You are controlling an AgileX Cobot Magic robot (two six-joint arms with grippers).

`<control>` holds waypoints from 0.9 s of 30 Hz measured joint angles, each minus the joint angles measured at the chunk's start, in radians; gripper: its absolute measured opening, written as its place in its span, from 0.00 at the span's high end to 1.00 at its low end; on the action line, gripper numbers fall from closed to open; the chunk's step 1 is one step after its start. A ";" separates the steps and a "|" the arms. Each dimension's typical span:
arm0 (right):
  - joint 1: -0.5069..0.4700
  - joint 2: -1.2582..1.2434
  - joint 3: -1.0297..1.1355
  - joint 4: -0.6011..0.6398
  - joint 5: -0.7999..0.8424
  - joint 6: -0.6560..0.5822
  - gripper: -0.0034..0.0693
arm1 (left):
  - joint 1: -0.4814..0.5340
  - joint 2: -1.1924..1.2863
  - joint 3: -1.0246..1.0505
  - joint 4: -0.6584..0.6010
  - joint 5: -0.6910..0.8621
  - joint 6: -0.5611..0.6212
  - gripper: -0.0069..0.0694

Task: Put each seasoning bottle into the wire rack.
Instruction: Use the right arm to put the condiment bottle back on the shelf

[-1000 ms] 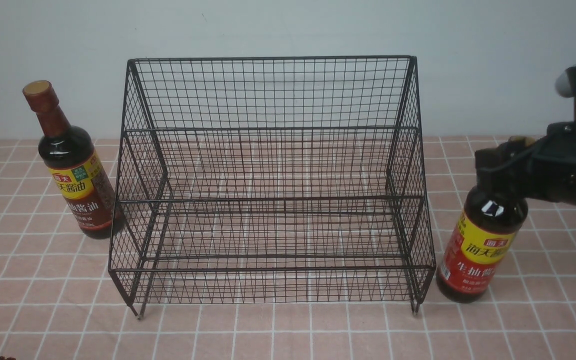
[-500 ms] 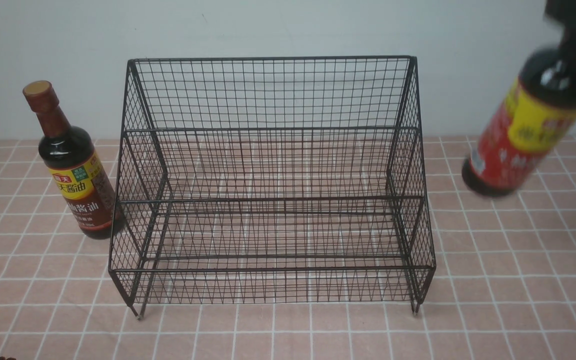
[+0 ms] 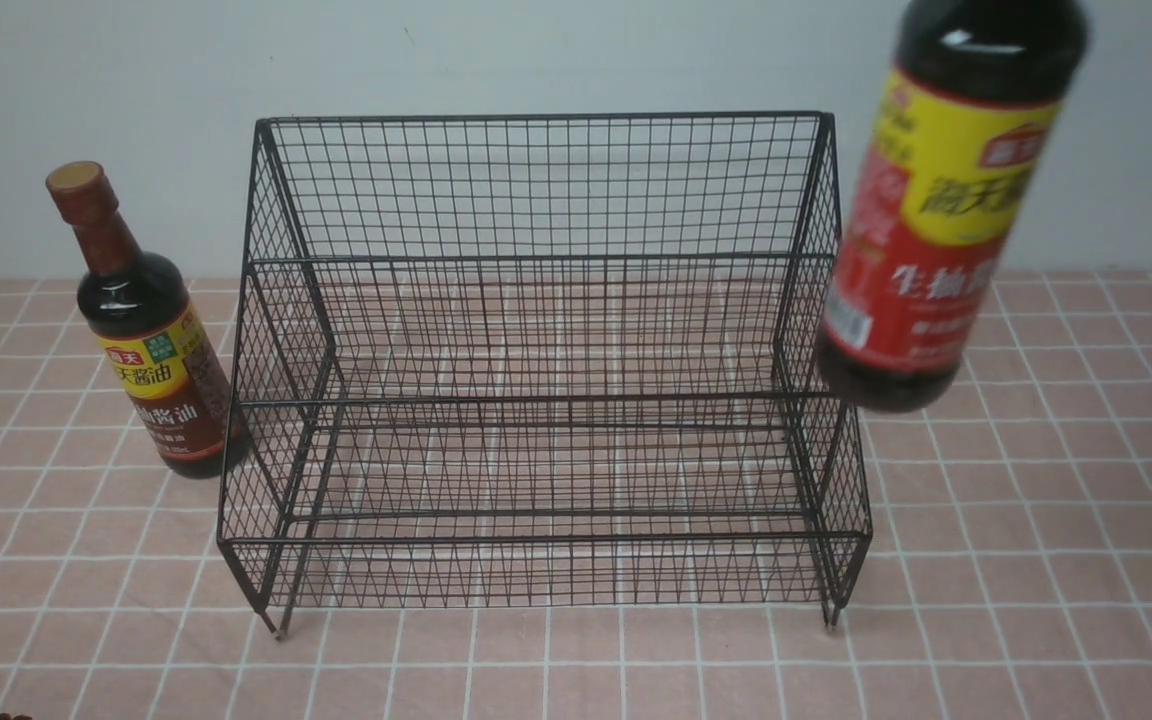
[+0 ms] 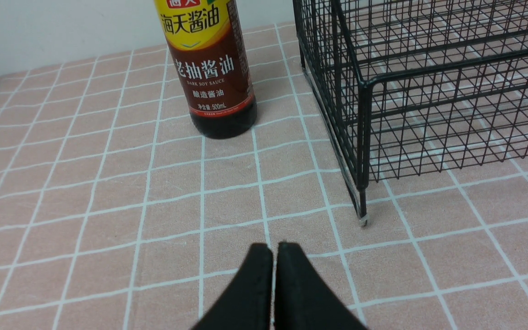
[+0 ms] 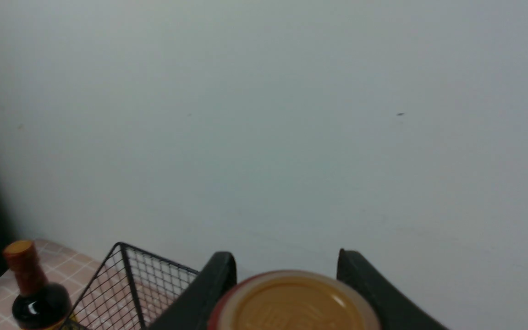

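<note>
At 3 o'clock of the wire rack, the red-label soy-sauce bottle hangs in the air, gripped at its cap end by the right claw. Neither bottle is in the rack yet. The brown-label soy-sauce bottle stands on the bench at the rack's 9 o'clock, and the left claw is closed on nothing.

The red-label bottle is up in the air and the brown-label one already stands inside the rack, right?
No: the front view shows the brown-label bottle standing outside the wire rack, at its left. The red-label bottle is indeed airborne.
</note>
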State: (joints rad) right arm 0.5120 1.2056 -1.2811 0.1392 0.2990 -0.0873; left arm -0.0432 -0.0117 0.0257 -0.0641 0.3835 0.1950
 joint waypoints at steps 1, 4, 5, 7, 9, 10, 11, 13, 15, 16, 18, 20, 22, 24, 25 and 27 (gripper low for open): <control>0.014 0.022 -0.001 0.000 -0.015 -0.004 0.59 | 0.000 0.000 0.000 0.000 0.000 0.000 0.92; 0.032 0.081 -0.001 0.000 -0.059 -0.016 0.59 | 0.000 0.000 0.000 0.000 0.000 0.000 0.92; 0.034 0.108 -0.001 0.000 -0.073 -0.018 0.59 | 0.000 0.000 0.000 0.000 0.000 0.000 0.92; 0.034 0.142 -0.001 0.000 -0.093 -0.022 0.59 | 0.000 0.000 0.000 0.000 0.000 0.000 0.92; 0.034 0.169 -0.001 0.000 -0.103 -0.026 0.59 | 0.000 0.000 0.000 0.000 0.000 0.000 0.92; 0.034 0.177 -0.001 0.000 -0.107 -0.028 0.59 | 0.000 0.000 0.000 0.000 0.000 0.000 0.92; 0.034 0.190 -0.001 0.000 -0.111 -0.028 0.59 | 0.000 0.000 0.000 0.000 0.000 0.000 0.92; 0.034 0.209 -0.002 0.001 -0.132 -0.028 0.59 | 0.000 0.000 0.000 0.000 0.000 0.000 0.92; 0.034 0.218 -0.002 0.001 -0.153 -0.028 0.59 | 0.000 0.000 0.000 0.000 0.000 0.000 0.92; 0.034 0.225 -0.003 0.001 -0.167 -0.028 0.59 | 0.000 0.000 0.000 0.000 0.000 0.000 0.92; 0.034 0.235 -0.003 0.001 -0.193 -0.028 0.59 | 0.000 0.000 0.000 0.000 0.000 0.000 0.92; 0.034 0.244 -0.003 0.001 -0.225 -0.028 0.59 | 0.000 0.000 0.000 0.000 0.000 0.000 0.92; 0.034 0.248 -0.003 0.000 -0.258 -0.028 0.59 | 0.000 0.000 0.000 0.000 0.000 0.000 0.92; 0.034 0.249 -0.002 0.000 -0.299 -0.028 0.59 | 0.000 0.000 0.000 0.000 0.000 0.000 0.92; 0.034 0.249 -0.002 0.001 -0.318 -0.028 0.59 | 0.000 0.000 0.000 0.000 0.000 0.000 0.92; 0.034 0.249 -0.003 0.001 -0.324 -0.028 0.59 | 0.000 0.000 0.000 0.000 0.000 0.000 0.92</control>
State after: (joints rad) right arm 0.5464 1.4546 -1.2839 0.1407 -0.0249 -0.1157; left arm -0.0432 -0.0117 0.0257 -0.0641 0.3835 0.1950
